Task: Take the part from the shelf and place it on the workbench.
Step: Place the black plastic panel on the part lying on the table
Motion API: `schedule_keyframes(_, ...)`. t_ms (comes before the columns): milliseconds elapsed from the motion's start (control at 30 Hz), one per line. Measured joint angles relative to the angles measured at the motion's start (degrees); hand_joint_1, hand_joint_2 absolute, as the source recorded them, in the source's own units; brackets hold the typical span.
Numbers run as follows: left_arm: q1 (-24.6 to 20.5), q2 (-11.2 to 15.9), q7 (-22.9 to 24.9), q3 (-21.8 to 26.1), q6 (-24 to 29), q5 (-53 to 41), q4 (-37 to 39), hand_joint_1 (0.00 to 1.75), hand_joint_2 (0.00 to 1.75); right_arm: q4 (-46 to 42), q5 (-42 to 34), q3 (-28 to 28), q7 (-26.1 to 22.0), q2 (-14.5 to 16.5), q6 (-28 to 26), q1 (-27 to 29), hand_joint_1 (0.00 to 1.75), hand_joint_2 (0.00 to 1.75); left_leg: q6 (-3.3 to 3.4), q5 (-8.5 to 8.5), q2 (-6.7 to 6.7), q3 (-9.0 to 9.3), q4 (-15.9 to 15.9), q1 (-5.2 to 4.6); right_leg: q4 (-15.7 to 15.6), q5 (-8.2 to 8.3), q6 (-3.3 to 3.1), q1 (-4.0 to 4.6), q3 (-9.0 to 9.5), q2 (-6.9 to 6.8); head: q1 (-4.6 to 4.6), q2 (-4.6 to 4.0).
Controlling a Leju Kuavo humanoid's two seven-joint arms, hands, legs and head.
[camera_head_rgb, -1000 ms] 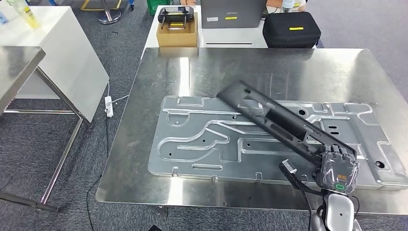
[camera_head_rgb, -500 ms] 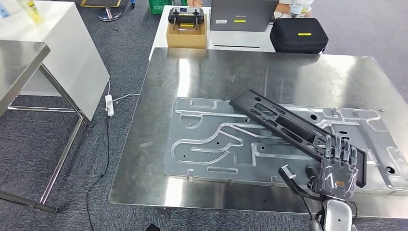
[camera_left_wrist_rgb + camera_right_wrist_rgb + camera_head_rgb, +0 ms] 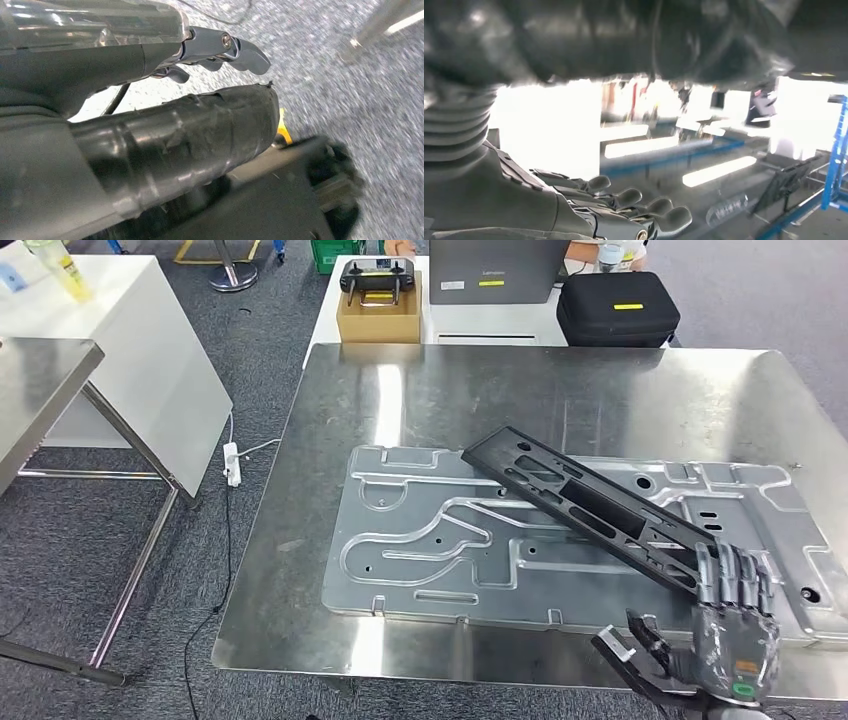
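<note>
Shiny steel workbench [image 3: 330, 570] stands below our right hand [image 3: 735, 625]; its fingers [image 3: 735, 570] lie extended over the long black slotted part [image 3: 585, 505], resting on an embossed metal panel [image 3: 420, 540]. Beyond, a cardboard box [image 3: 378, 315] holds a black device [image 3: 375, 275]. Our left hand is open.

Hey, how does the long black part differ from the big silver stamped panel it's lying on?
The long black part is dark and matte; the silver stamped panel is shiny bare metal. The black part is narrow and bar-shaped, the panel broad and many times wider. The part runs diagonally, its near end under the right hand; the panel sits square on the workbench. Both have cut-out slots and holes.
</note>
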Motion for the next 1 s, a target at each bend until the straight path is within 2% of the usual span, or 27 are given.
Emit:
schedule_keyframes(33,0.15,0.03,-0.08,0.16,0.5,0.19,0.0,0.0,0.0,-2.22,-3.65,-0.38,-3.16,0.33,-0.38,0.95,0.0,0.0,-0.15,1.18,0.01,0.47,-0.98,0.16,0.02,-0.06,0.03,-0.07,0.06,0.09,0.0,0.0)
schedule_keyframes(100,0.26,0.12,-0.13,0.43,1.13,0.4,0.0,0.0,0.0,-6.62,-9.77,-1.86,-10.71,2.1,-0.81,1.89,0.0,0.0,-0.23,5.05,0.02,3.95,-8.17,0.42,0.11,-0.24,0.29,-0.23,0.3,0.36,0.0,0.0)
schedule_keyframes(133,0.25,0.16,-0.19,0.56,1.33,0.44,0.0,0.0,0.0,-8.77,-13.05,-2.92,-15.09,3.55,-0.95,2.06,0.0,0.0,-0.18,6.35,0.02,5.76,-11.95,0.39,0.21,-0.36,0.55,-0.21,0.39,0.49,0.0,0.0)
schedule_keyframes(167,0.19,0.18,-0.26,0.68,1.51,0.45,0.0,0.0,0.0,-10.6,-16.12,-4.02,-19.06,5.2,-0.98,2.17,0.0,0.0,-0.01,6.99,-0.01,6.99,-14.43,0.32,0.26,-0.43,0.89,-0.15,0.44,0.57,0.03,0.0)
schedule_keyframes(200,0.14,0.19,-0.32,0.79,1.7,0.45,0.0,0.0,0.0,-12.08,-18.86,-5.04,-22.3,6.78,-0.99,2.25,0.0,0.0,0.21,6.94,-0.05,7.52,-15.54,0.19,0.25,-0.44,1.23,-0.06,0.46,0.59,0.05,0.0)
schedule_keyframes(267,0.14,0.19,-0.34,0.94,2.25,0.43,0.0,0.0,0.0,-14.59,-23.38,-6.7,-26.74,9.87,-1.0,2.3,0.0,0.0,0.88,6.97,-0.11,7.66,-15.78,-0.03,0.01,-0.3,1.92,-0.04,0.57,0.6,0.08,0.0)
schedule_keyframes(333,0.24,0.19,-0.23,0.98,2.92,0.33,0.0,0.0,0.0,-16.26,-26.32,-7.49,-28.5,11.97,-1.0,2.26,0.0,0.0,1.75,7.39,-0.02,7.88,-16.31,0.05,0.78,-1.07,2.36,-0.22,0.42,0.55,0.09,0.0)
schedule_keyframes(400,0.19,0.17,0.06,0.99,3.73,0.06,0.0,0.0,0.0,-16.97,-28.6,-7.57,-28.79,13.22,-1.0,2.2,0.0,0.0,2.5,7.79,0.15,7.98,-16.72,0.12,5.5,-4.18,2.49,-0.27,-1.55,0.47,0.11,0.0)
schedule_keyframes(467,0.15,0.15,0.36,0.99,4.36,-0.15,0.0,0.0,0.0,-17.08,-30.6,-7.43,-28.54,14.21,-1.0,2.25,0.0,0.0,2.85,7.93,0.24,7.78,-16.68,-0.14,12.74,-7.78,2.53,-0.2,-4.79,0.46,0.11,0.0)
schedule_keyframes(500,0.17,0.14,0.49,0.99,4.55,-0.18,0.0,0.0,0.0,-17.01,-31.33,-7.27,-28.32,14.58,-1.0,2.31,0.0,0.0,2.91,7.97,0.25,7.66,-16.59,-0.3,15.11,-8.48,2.5,-0.18,-5.81,0.46,0.11,0.0)
schedule_keyframes(533,0.2,0.14,0.6,1.0,4.67,-0.17,0.0,0.0,0.0,-16.9,-31.84,-7.08,-28.08,14.87,-1.0,2.36,0.0,0.0,2.94,7.99,0.24,7.54,-16.46,-0.44,15.43,-8.04,2.39,-0.13,-5.85,0.46,0.11,0.0)
schedule_keyframes(567,0.22,0.13,0.68,1.0,4.76,-0.15,0.0,0.0,0.0,-16.77,-32.36,-6.82,-27.91,15.13,-1.0,2.39,0.0,0.0,2.95,8.0,0.21,7.44,-16.31,-0.55,13.63,-6.64,2.18,-0.05,-4.83,0.46,0.11,0.0)
schedule_keyframes(600,0.23,0.1,0.73,1.01,4.8,-0.1,0.0,0.0,0.0,-16.64,-32.82,-6.57,-27.82,15.33,-1.0,2.4,0.0,0.0,2.94,8.0,0.17,7.38,-16.18,-0.65,10.08,-4.64,1.88,0.06,-2.9,0.46,0.11,0.0)
schedule_keyframes(667,0.21,-0.03,0.71,1.01,4.82,0.06,0.0,0.0,0.0,-16.48,-33.75,-6.17,-27.8,15.66,-1.0,2.41,0.0,0.0,2.78,8.03,0.1,7.24,-15.95,-0.88,3.0,-2.03,1.23,0.44,0.68,0.45,0.11,0.0)
schedule_keyframes(700,0.2,-0.09,0.68,1.02,4.84,0.16,0.0,0.0,0.0,-16.43,-34.24,-5.99,-27.84,15.78,-1.0,2.46,0.0,0.0,2.56,8.12,0.08,7.12,-15.87,-0.96,1.08,-1.5,0.99,0.65,1.5,0.45,0.1,0.0)
schedule_keyframes(767,0.21,-0.13,0.62,1.09,4.88,0.32,0.0,0.0,0.0,-16.33,-35.38,-5.71,-27.93,15.95,-1.0,2.67,0.0,0.0,1.93,8.43,0.06,6.89,-15.85,-0.96,0.33,-1.14,0.66,1.01,1.46,0.43,0.09,0.0)
schedule_keyframes(800,0.22,-0.13,0.61,1.15,4.89,0.38,0.0,0.0,0.0,-16.26,-35.97,-5.56,-27.98,16.07,-1.0,2.76,0.0,0.0,1.63,8.48,0.04,6.79,-15.82,-0.9,0.13,-0.83,0.39,0.89,1.37,0.37,0.1,0.0)
schedule_keyframes(833,0.24,-0.12,0.61,1.2,4.91,0.4,0.0,0.0,0.0,-16.22,-36.56,-5.37,-28.02,16.18,-0.99,2.82,0.0,0.0,1.3,8.03,0.02,6.6,-15.47,-0.86,-0.13,-0.47,0.11,0.75,1.26,0.3,0.09,0.0)
schedule_keyframes(900,0.27,-0.1,0.59,1.27,4.93,0.44,0.0,0.0,0.0,-16.15,-37.53,-4.95,-28.12,16.38,-0.98,2.92,0.0,0.0,0.62,4.9,-0.01,5.32,-12.18,-0.67,-0.59,0.35,-0.5,0.41,0.77,0.09,-0.07,0.0)
schedule_keyframes(967,0.28,-0.1,0.49,1.28,4.94,0.44,0.0,0.0,0.0,-16.06,-38.34,-4.71,-28.2,16.43,-0.98,3.01,0.0,0.0,-0.02,0.26,0.0,3.03,-5.45,-0.33,-0.53,0.98,-0.82,0.47,-0.12,-0.11,-0.23,0.0)
schedule_keyframes(1000,0.29,-0.1,0.43,1.29,4.94,0.43,0.0,0.0,0.0,-15.97,-38.67,-4.64,-28.2,16.44,-0.99,3.05,0.0,0.0,-0.22,-1.22,0.0,2.23,-2.5,-0.19,-0.43,1.26,-0.82,0.49,-0.63,-0.19,-0.22,0.0)
